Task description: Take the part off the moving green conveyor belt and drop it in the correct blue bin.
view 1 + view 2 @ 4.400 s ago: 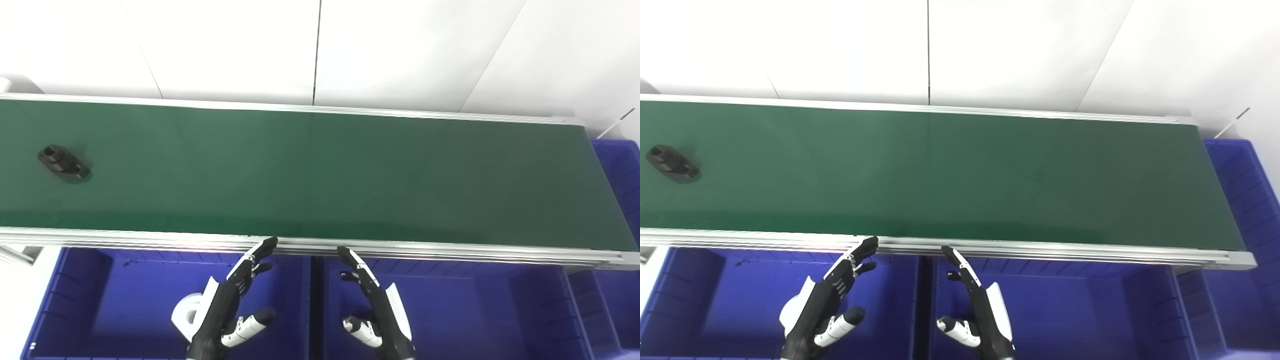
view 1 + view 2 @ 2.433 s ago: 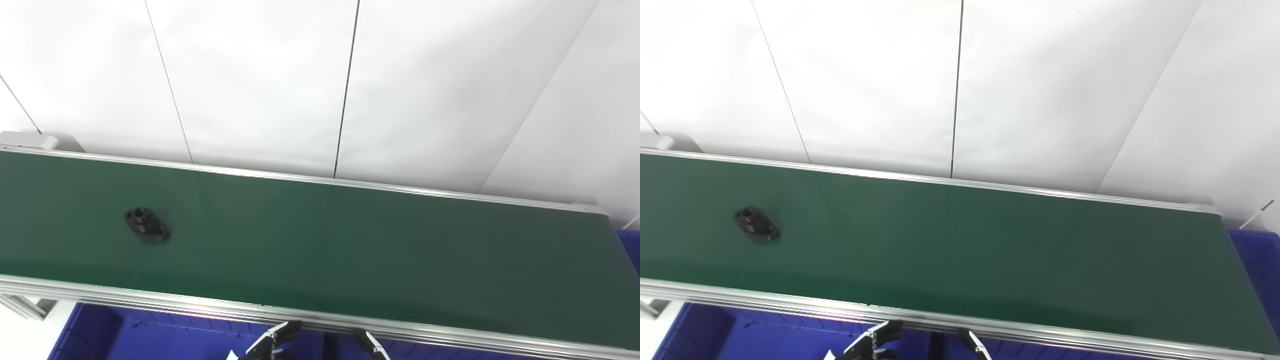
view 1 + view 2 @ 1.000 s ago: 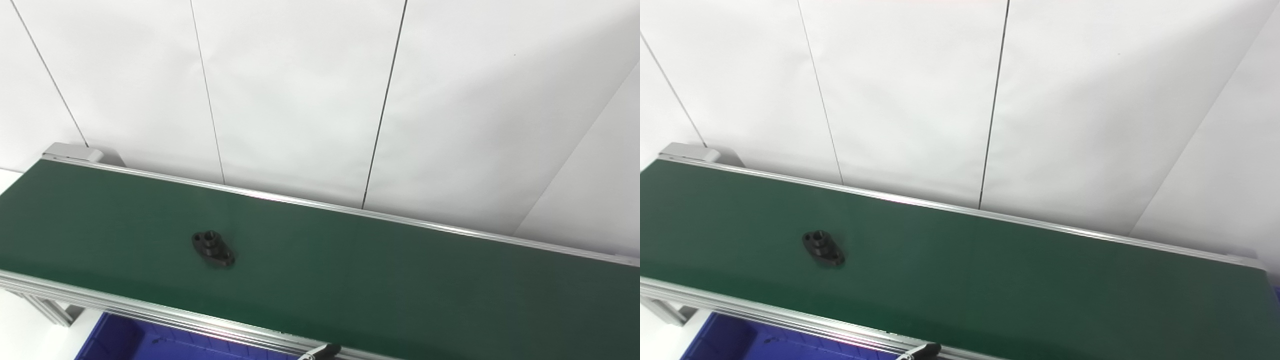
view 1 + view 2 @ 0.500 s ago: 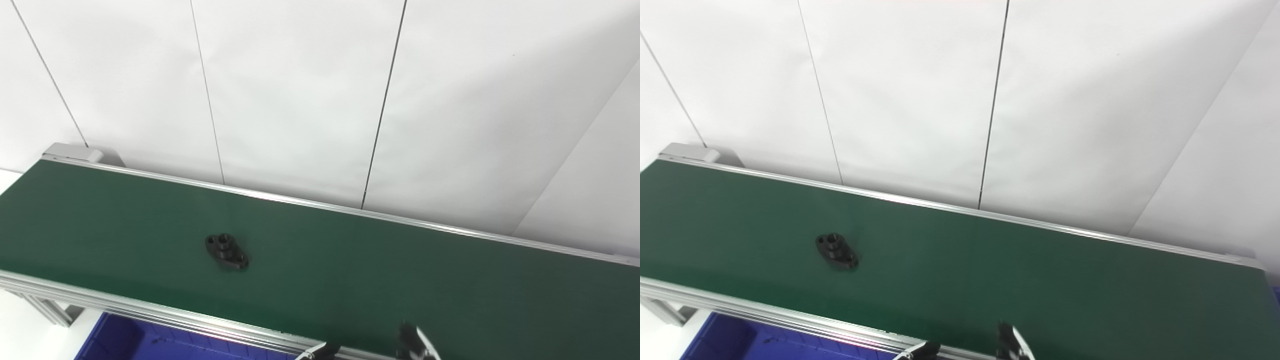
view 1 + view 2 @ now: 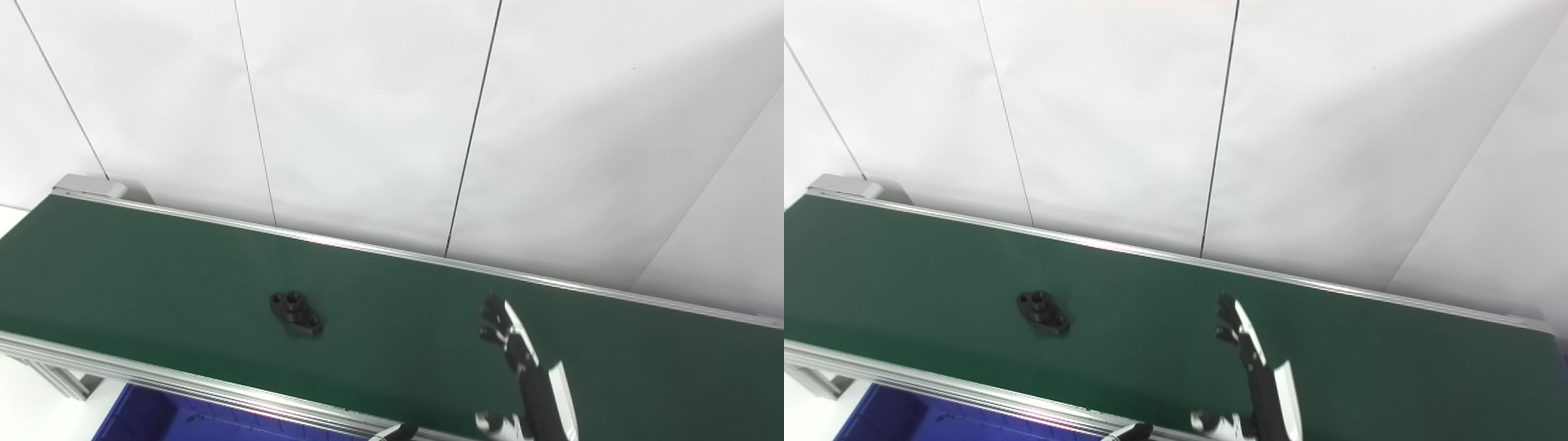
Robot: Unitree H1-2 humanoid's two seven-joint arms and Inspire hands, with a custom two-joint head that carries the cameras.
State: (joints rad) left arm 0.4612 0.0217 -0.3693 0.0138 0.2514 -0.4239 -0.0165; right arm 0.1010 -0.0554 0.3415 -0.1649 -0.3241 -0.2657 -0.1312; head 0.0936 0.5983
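So the black part (image 5: 296, 313) is lying flat on the green belt (image 5: 153, 275), roughly mid-width, left of centre; nothing is touching it. The right hand (image 5: 527, 380) is reaching out over the belt with its fingers (image 5: 497, 318) spread and its thumb out to the side, holding nothing; it's sitting well to the right of the part. The left hand (image 5: 392, 432) is only poking a fingertip in at the bottom edge by the near rail, so can't tell if it's released or clenched; a corner of a blue bin (image 5: 147, 422) is peeking out below the belt at lower left.
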